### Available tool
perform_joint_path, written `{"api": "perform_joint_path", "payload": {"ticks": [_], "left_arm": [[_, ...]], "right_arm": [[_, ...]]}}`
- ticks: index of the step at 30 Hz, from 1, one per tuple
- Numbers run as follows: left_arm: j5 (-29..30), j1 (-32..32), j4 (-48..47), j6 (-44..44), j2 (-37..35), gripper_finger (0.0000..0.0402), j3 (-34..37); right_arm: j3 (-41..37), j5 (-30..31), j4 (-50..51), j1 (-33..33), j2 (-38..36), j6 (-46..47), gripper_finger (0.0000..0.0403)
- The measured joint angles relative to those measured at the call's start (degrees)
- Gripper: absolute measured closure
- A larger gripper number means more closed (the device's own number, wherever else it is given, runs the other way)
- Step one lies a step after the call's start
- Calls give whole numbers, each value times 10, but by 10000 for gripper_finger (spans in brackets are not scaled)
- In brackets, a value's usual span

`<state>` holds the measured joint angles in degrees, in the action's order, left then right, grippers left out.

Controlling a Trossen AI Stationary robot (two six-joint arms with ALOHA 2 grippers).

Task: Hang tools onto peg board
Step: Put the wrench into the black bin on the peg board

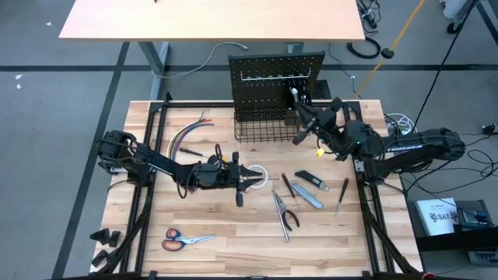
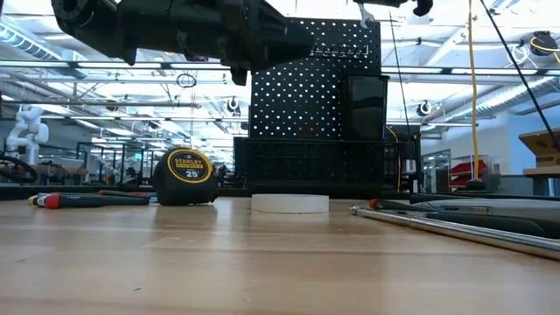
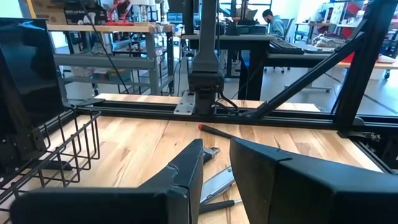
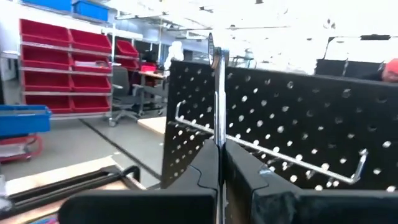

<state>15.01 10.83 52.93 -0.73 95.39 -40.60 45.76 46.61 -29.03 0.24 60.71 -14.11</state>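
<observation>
- Now the right gripper (image 4: 221,163) clamps a silver wrench (image 4: 217,93), upright, just before the peg board (image 1: 276,78) and its hook rail (image 4: 267,149).
- Left gripper (image 1: 247,181) hovers mid-table, fingers slightly parted, holding nothing.
- Pliers (image 1: 285,208) and scissors (image 1: 184,239) lie on the table (image 1: 210,260).

a pale wooden table (image 1: 194,257) carries the upright peg board (image 1: 275,82) at its far edge; on the planks lie orange-handled scissors (image 1: 185,240), coloured wires (image 1: 185,138), a white tape roll (image 1: 257,176), pliers (image 1: 285,215), a knife (image 1: 311,180) and a screwdriver (image 1: 342,196)
</observation>
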Motion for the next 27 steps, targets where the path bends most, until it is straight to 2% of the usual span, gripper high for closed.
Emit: {"api": "perform_joint_path", "payload": {"ticks": [8,27], "left_arm": [[0,0,-16,0,0,315,0],[1,0,-17,-3,0,315,-1]], "right_arm": [[0,-3,-2,-42,5,25,402],[0,-2,2,-147,80,47,402]]}}
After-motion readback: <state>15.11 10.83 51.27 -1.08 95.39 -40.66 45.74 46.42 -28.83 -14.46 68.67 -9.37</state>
